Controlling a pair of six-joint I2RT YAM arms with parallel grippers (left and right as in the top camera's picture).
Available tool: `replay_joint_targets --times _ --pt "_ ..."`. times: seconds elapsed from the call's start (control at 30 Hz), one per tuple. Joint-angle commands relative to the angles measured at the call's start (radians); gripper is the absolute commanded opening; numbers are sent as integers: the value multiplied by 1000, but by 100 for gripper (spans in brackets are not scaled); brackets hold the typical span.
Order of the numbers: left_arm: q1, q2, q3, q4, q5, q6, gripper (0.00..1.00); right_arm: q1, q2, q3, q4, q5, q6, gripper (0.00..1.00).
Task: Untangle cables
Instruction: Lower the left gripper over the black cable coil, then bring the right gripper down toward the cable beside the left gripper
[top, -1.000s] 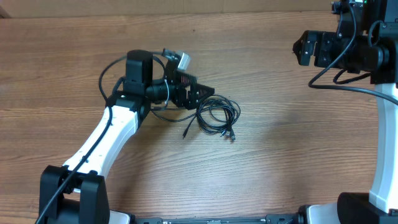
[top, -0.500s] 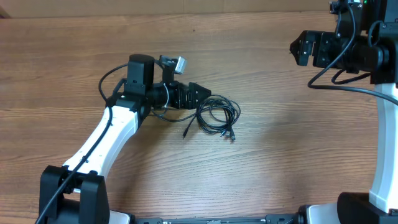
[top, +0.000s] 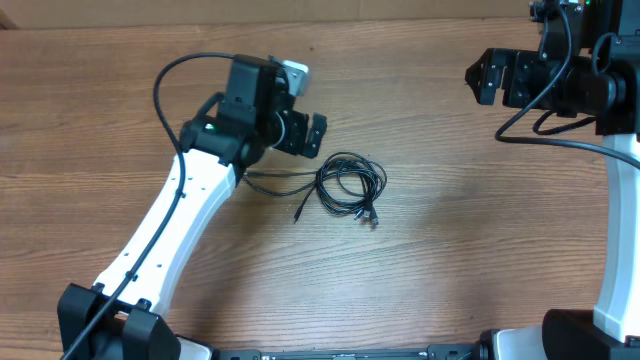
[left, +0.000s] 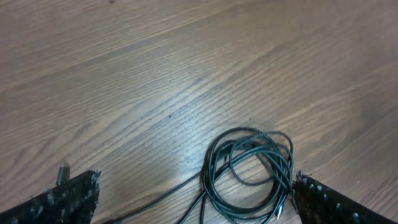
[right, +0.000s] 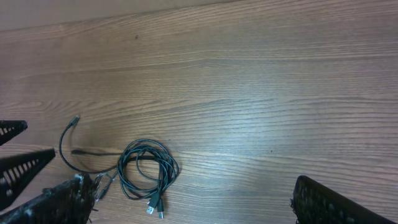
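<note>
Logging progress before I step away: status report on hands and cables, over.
Left hand open, hovering by the cables, empty. Right hand open, well clear. Cables lie tangled on table. Nothing blocking.

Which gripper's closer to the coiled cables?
Left. In the overhead view the left gripper hovers just up-left of the coiled cables; the right gripper is far off to their upper right.

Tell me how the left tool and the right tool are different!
The left tool is close to the cables, near the middle of the table; the right tool is far from them, by the right edge. The left tool's arm stretches out over the table; the right tool's arm reaches forward along the right edge. Both tools are open and hold nothing.
</note>
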Motion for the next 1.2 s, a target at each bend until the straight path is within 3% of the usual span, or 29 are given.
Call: replay_joint_targets --times 0.0,0.23,0.57,0.93,1.17 --pt "-31 42 50 -100 -55 152 100 5 -22 16 3 -5 2 100" --pt "-43 180 55 -220 -48 179 100 5 -15 16 -41 -5 2 100" --pt "-49 243 57 -224 104 192 100 5 25 -132 -78 -6 38 100" --pt "-48 243 58 -190 97 194 100 5 32 -552 197 -200 76 100" --pt "-47 243 63 -174 -40 119 100 5 32 -713 348 -360 -31 100"
